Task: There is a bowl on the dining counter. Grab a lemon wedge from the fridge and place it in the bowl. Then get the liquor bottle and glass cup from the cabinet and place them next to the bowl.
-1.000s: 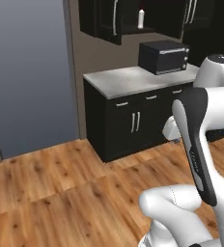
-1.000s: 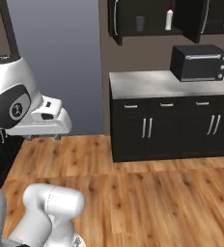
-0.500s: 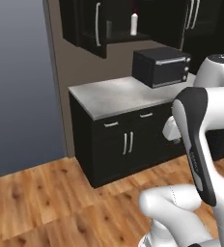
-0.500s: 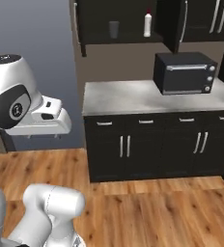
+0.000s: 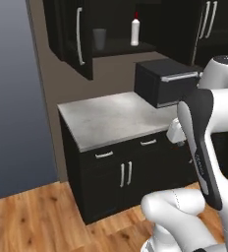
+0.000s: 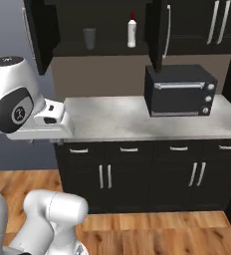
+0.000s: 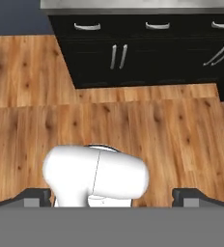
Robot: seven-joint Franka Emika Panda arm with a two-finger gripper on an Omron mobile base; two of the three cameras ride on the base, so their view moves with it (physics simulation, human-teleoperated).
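Base driven closer, glass cup (image 6: 89, 38) high in cabinet (image 6: 62, 30), hand (image 7: 111, 198) spread, aimed floorward

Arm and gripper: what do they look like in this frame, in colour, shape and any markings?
The arm is glossy white with rounded, bulbous link shells and a long dark charcoal panel running down one link. In the right base view a round dark cap on the big white joint carries a small pale emblem, too small to read. The gripper has two small dark grey, blocky finger tips. No cables are visible.
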